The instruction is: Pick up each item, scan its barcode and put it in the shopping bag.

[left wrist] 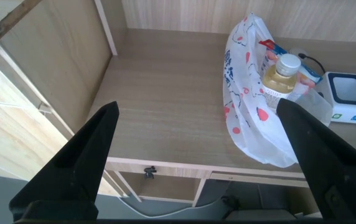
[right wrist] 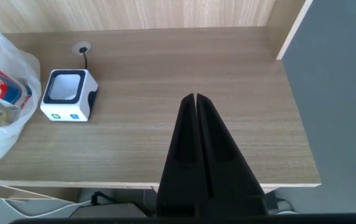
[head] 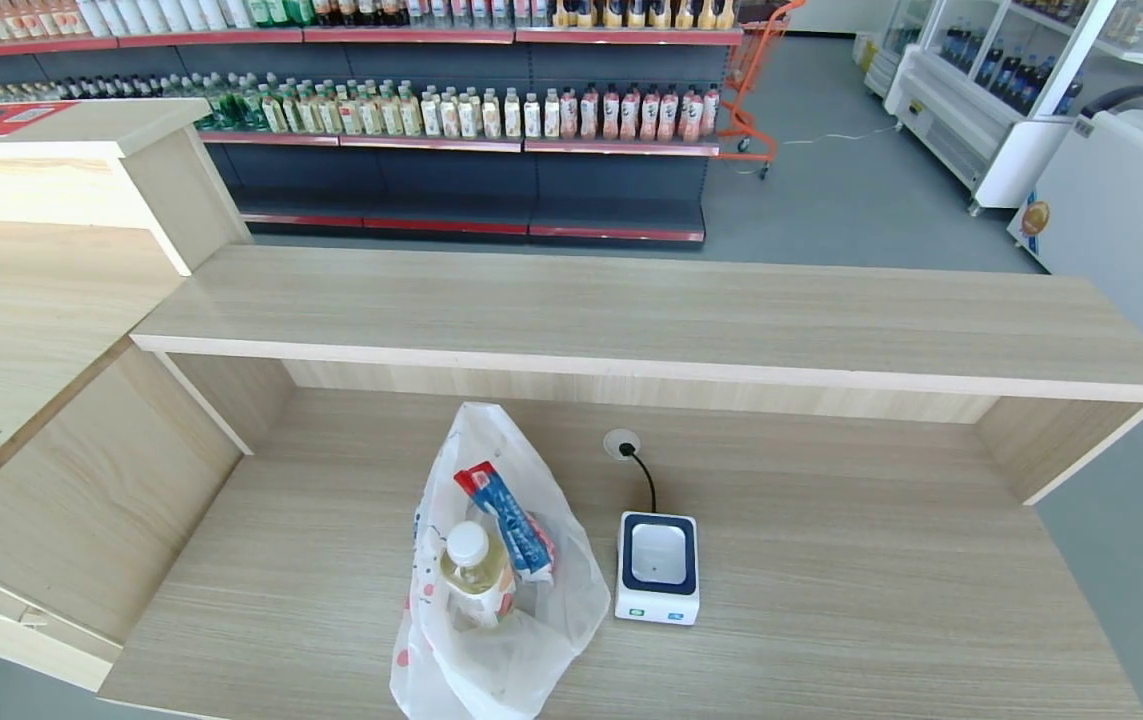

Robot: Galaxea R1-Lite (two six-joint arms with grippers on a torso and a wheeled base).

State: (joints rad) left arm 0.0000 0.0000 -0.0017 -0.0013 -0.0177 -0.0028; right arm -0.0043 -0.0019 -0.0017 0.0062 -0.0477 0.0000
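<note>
While left jaws gape and right jaws meet, the crinkly plastic bag point(head: 487, 672) slumps.

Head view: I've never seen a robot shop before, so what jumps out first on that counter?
A white shopping bag stands on the wooden counter, already holding a bottle of yellowish drink and a blue and red packet. Just beside it, on the robot's right, sits a small white scanner with a black cable running back to a hole in the counter.
</note>
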